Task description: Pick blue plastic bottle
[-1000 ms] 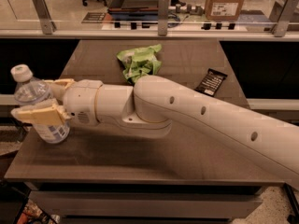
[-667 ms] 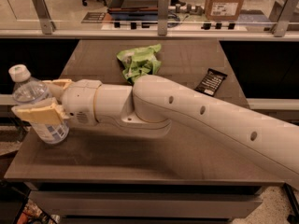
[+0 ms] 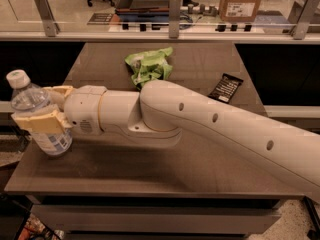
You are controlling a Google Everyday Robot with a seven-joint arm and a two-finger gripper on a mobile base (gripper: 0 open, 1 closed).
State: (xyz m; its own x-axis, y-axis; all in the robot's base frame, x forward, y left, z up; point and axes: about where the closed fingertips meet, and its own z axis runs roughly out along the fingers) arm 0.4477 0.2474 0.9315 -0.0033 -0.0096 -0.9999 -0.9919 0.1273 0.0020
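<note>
Bottle point(image 3: 31, 100) stands at the left edge of the worktop point(image 3: 150, 169), close to the front-left corner, leaning a little so that its white cap tips out past the edge. The gripper point(image 3: 41, 109) is clenched on it at mid-height, with one tan finger point(image 3: 37, 122) across the near side and the other behind it. Whether the base has left the surface or only rests on it I cannot tell.

By my judgement the grasp is made and the lift is the step in hand. The next move calls for a straight rise, with the grip kept firm, since the bottle is slanted, sits right at the edge and might slip in the claw.

One arm point(image 3: 215, 124) reaches from the front-right corner across the middle of the worktop to the left edge. Farther back, toward the right edge, lies one black bar point(image 3: 225, 88). One green bag point(image 3: 149, 66), crumpled, lies nearer the far edge, about midway along it. One bottle, one bar, one bag, one gripper.
</note>
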